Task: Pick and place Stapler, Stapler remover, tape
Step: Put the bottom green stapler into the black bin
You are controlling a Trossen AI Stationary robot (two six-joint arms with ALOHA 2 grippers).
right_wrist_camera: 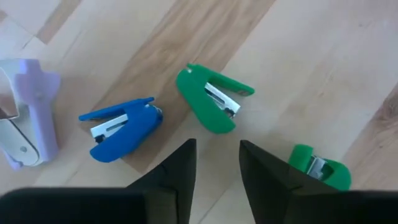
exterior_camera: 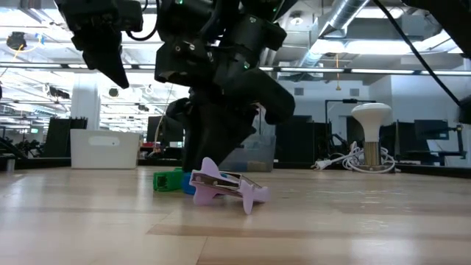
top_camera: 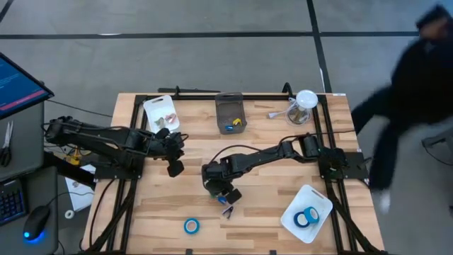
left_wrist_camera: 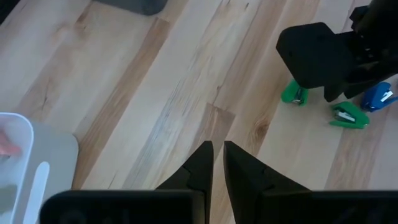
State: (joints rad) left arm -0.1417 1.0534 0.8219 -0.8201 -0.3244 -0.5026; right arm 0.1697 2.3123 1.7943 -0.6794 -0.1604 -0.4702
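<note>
Blue, green and lilac little plastic things lie on the wooden table (top_camera: 156, 205), and your right hand (right_wrist_camera: 216, 163) hangs just above them. Take the green stapler as your mark. Left of it lies the blue stapler, very near. Left of that lies the lilac staple remover (right_wrist_camera: 28, 118). Right of the green one sits a second green stapler (right_wrist_camera: 318, 167), partly hidden by a finger.

Your right hand has its two fingers partly open, with a gap between them, and it holds nothing. Your left hand (left_wrist_camera: 213, 168) waits well off to the left, fingers almost together, empty.

These staplers look light, hard and smooth, so I think they may slide or spin if you bump them. Pinch the green one across its fat body, not the thin jaws.

One blue tape roll (top_camera: 191, 225) lies alone on the wood. More tape (top_camera: 307, 217) sits in a white tray (top_camera: 322, 200). A person stands beside the table. Behind is a big bright room.
</note>
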